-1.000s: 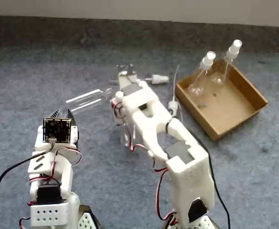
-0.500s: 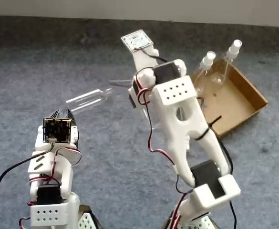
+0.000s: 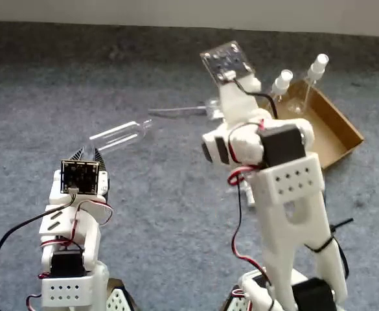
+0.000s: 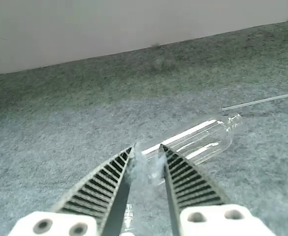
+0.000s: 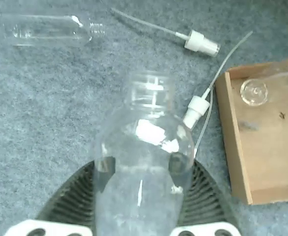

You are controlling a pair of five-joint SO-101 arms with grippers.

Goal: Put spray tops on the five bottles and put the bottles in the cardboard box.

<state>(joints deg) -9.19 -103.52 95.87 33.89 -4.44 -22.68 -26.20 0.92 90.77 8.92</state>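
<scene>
Half the box behind arm

two white printed arms with dark-ribbed grippers

the left arm and right arm are blocky white plastic shells around black servo motors, and some panels are dotted with rows of small holes. thin red, black and white cables loop between the joints. each wrist carries a small square circuit board. the left gripper and right gripper have tapering fingers ribbed in black, set on white bases with round screw holes.
</scene>
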